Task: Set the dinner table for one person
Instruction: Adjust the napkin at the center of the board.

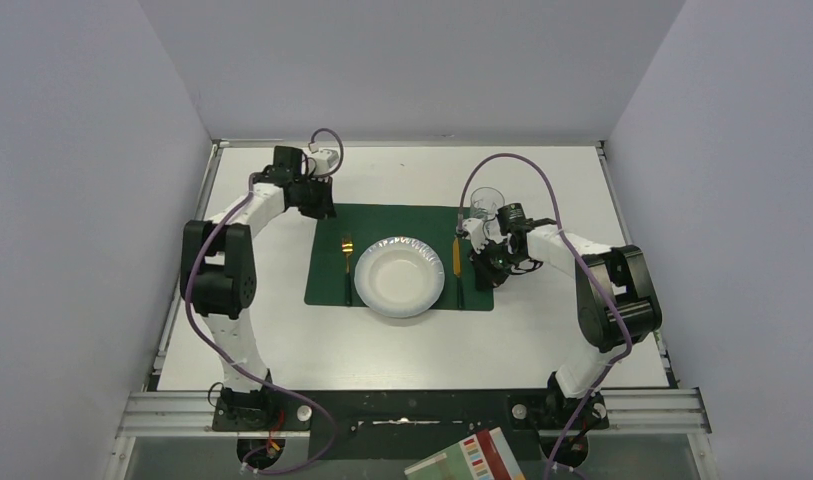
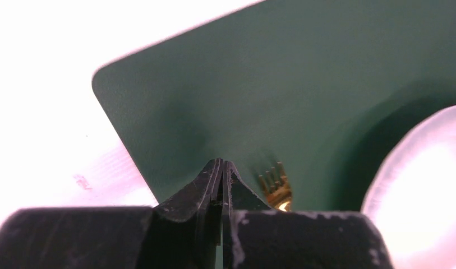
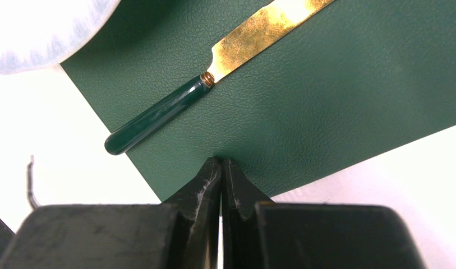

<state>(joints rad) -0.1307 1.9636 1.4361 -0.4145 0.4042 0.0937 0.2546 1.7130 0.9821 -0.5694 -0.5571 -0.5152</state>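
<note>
Dinner table (image 1: 542, 340) under left end effector (image 2: 221, 162) and right end effector (image 3: 220, 161); both closed tight (holding nothing).

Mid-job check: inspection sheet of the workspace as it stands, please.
Surface: large white tabletop, metal-rimmed; dark green rectangular placemat on it.
Job's things: round white plate on placemat; gold fork left of it, green-handled gold knife right; clear glass at mat's far right corner.
Clutter: nothing seen.
Grippers: left gripper shut, empty, over placemat's far left corner; right gripper shut, empty, by knife handle.
Cables: purple cables loop off both arms.
Surroundings: grey walls; colourful booklet past near edge.
</note>
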